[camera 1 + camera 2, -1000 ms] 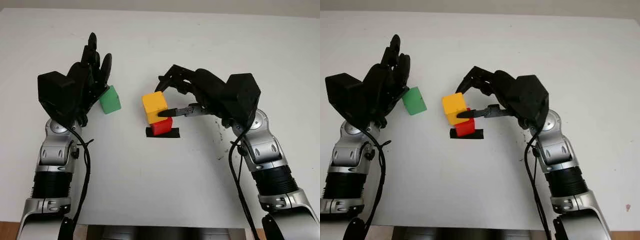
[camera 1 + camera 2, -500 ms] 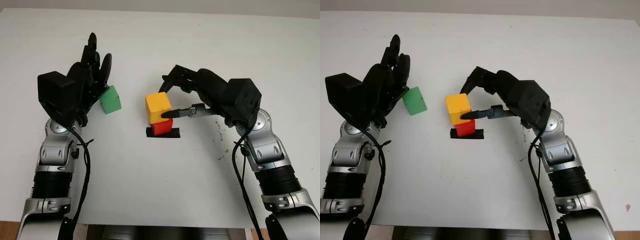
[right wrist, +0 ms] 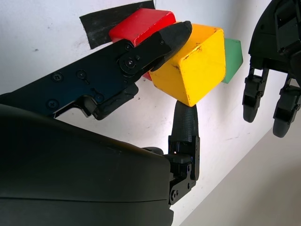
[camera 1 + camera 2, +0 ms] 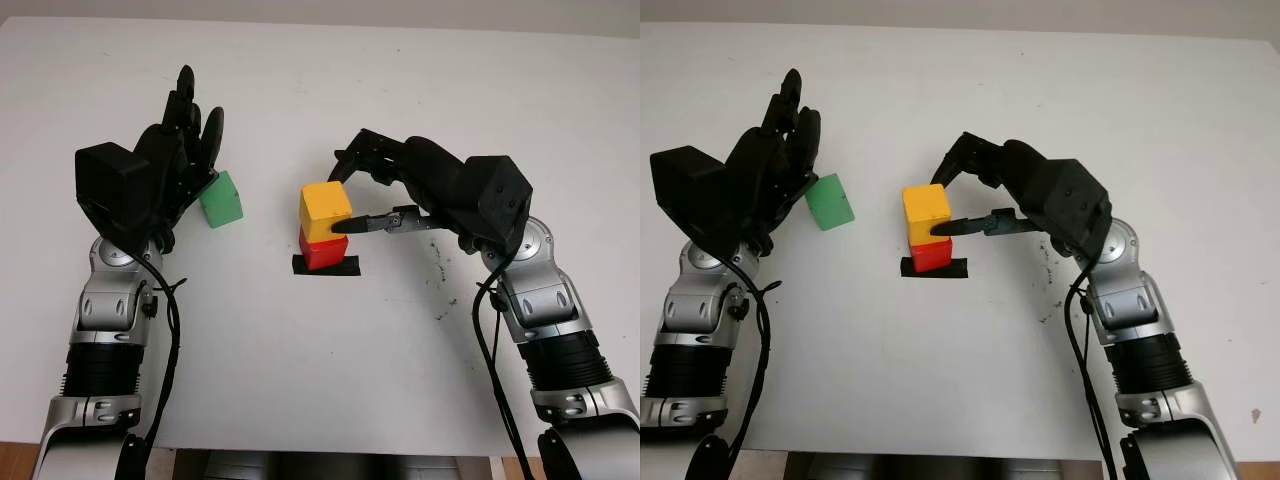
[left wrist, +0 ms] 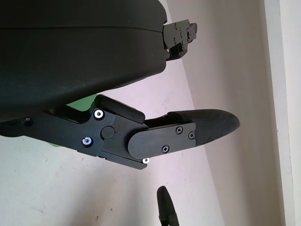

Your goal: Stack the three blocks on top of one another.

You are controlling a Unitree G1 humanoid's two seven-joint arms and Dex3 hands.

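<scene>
A yellow block (image 4: 326,208) is on top of, or just above, the red block (image 4: 323,251); I cannot tell whether they touch. The red block sits on a strip of black tape (image 4: 345,266) at the table's middle. My right hand (image 4: 338,201) is shut on the yellow block, thumb at its near right side and fingers over its far side. In the right wrist view the yellow block (image 3: 195,66) sits between the thumb and a finger (image 3: 186,123), with the red block (image 3: 141,23) under it. A green block (image 4: 220,200) lies to the left, beside my open left hand (image 4: 195,115).
The white table (image 4: 320,360) runs wide all around the blocks, with its near edge at the bottom of the head views. A few dark specks mark the surface to the right of the stack, near my right forearm.
My right hand has carried the yellow block to the right, from overhanging the red block's left side to squarely over it. The left hand and green block have not moved.
</scene>
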